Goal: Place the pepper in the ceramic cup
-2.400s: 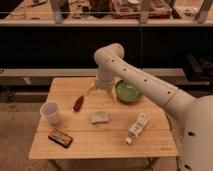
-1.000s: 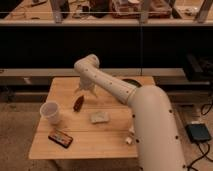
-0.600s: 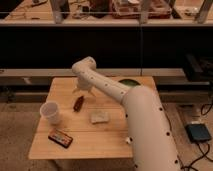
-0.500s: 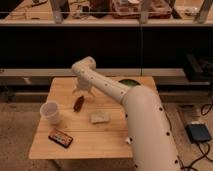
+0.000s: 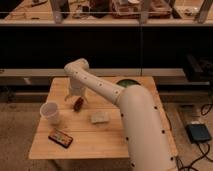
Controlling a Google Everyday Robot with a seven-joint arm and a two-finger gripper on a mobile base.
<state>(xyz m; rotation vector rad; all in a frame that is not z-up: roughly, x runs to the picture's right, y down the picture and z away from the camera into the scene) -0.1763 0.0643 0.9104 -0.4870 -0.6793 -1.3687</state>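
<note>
Low over the left-rear part of a pale wooden worktop (image 5: 105,147), the gripper (image 5: 76,99), at the end of a smooth, rounded white arm (image 5: 100,87) curving in from the right; fingers spread wide, one on each side of the pepper (image 5: 78,104), tips down near the wood; touching it or not, impossible to tell. Small, tapered, dark red-brown pepper lying on the worktop between those fingers, set at a slant. To its left and a little forward, near but apart, a plain white ceramic cup (image 5: 50,112); slightly tapered, upright, mouth open upward, close to the worktop's left edge. In front of the cup, a flat rectangular black-and-orange box (image 5: 60,138) lying toward the front-left corner. Right of the pepper, a pale, roughly square block (image 5: 99,117), flat on the wood; material unclear. At the rear, a round green bowl (image 5: 126,83), mostly hidden behind the arm.
</note>
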